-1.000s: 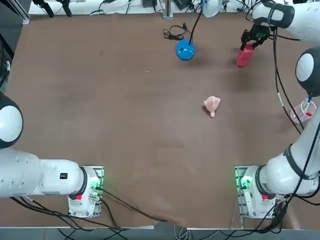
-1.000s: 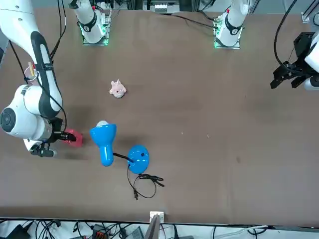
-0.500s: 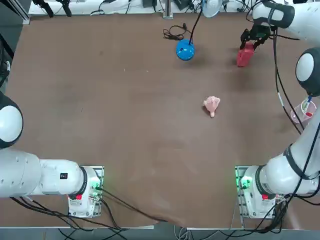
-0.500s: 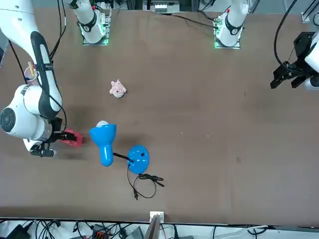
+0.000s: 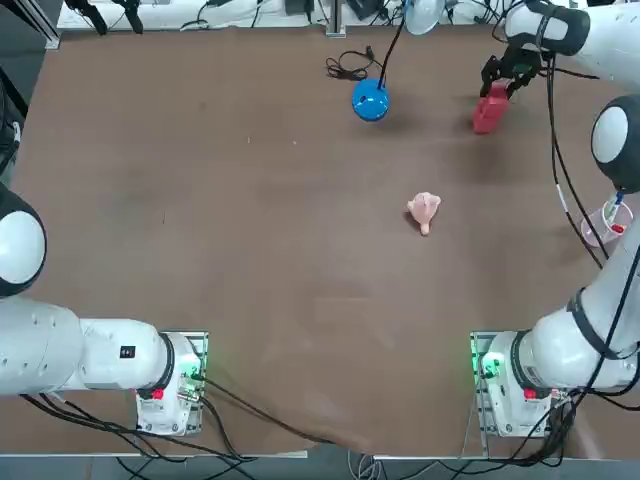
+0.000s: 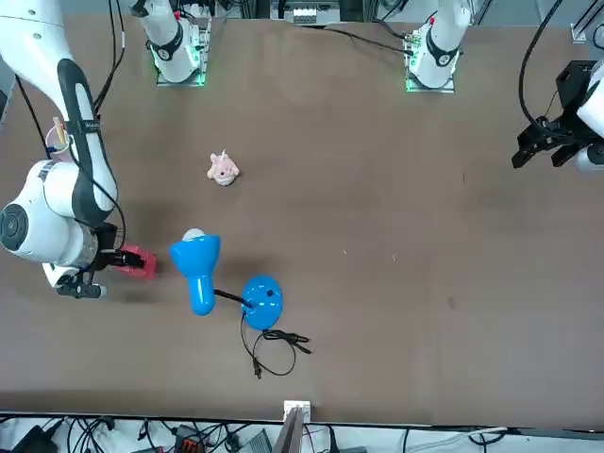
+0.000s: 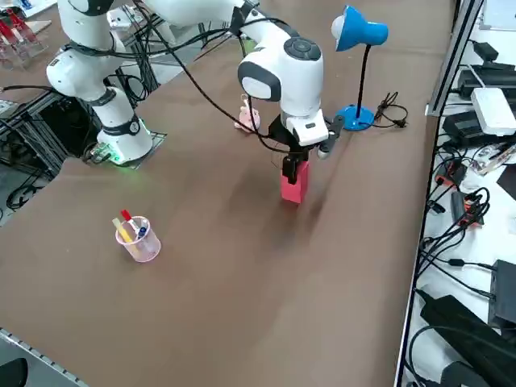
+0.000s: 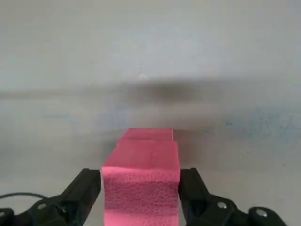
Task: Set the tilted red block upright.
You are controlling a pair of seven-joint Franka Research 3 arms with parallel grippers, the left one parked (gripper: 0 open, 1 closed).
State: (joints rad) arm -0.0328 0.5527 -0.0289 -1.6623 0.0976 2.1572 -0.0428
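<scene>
The red block (image 7: 293, 184) stands upright on the brown table at the far right, seen from above as a small red shape (image 5: 487, 112). My right gripper (image 7: 295, 165) hangs directly over it, pointing down. In the wrist view the black fingers (image 8: 87, 188) flank the red block (image 8: 141, 174) on both sides, spread apart, so the gripper (image 8: 140, 181) is open around the block's upper part. From across the table the red block (image 6: 139, 261) shows beside the wrist, partly hidden by it.
A blue desk lamp with a round base (image 5: 370, 100) and its coiled cable (image 5: 347, 68) stands left of the block. A pale pink lumpy object (image 5: 424, 210) lies mid-table. A clear cup of pens (image 5: 607, 222) sits near the right edge.
The gripper's fingers have spread off the block's sides. The block stays standing in the same spot and the arm has barely moved.
</scene>
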